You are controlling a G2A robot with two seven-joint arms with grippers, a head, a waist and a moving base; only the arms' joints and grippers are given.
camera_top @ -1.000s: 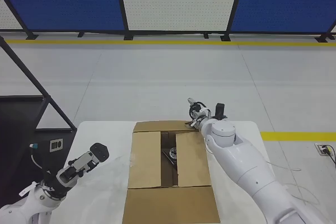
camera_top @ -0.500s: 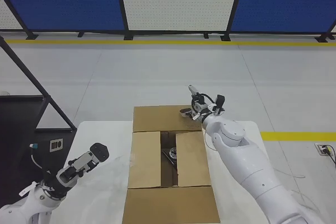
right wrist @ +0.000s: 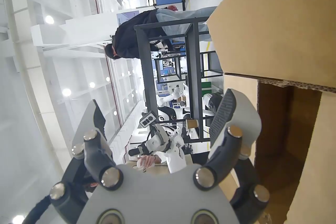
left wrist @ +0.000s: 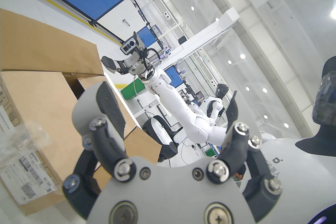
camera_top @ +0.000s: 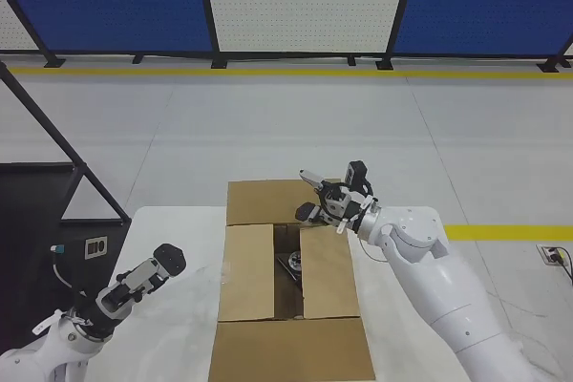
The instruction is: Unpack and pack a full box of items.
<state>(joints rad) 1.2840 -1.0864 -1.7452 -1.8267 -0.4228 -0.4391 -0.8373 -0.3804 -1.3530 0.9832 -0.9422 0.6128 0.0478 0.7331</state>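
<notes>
White table (camera_top: 186, 325) carries an open cardboard box (camera_top: 267, 277) across its middle, from far edge to near edge. Right gripper (camera_top: 308, 194), jaws wide and empty, hovers over the box's far flap. Left gripper (left wrist: 169, 93), jaws also wide and empty, hangs near the table's left edge.

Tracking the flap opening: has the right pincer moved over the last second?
Yes. The right pincer went from the far right corner of the box inward, and is now above the far flap.
</notes>
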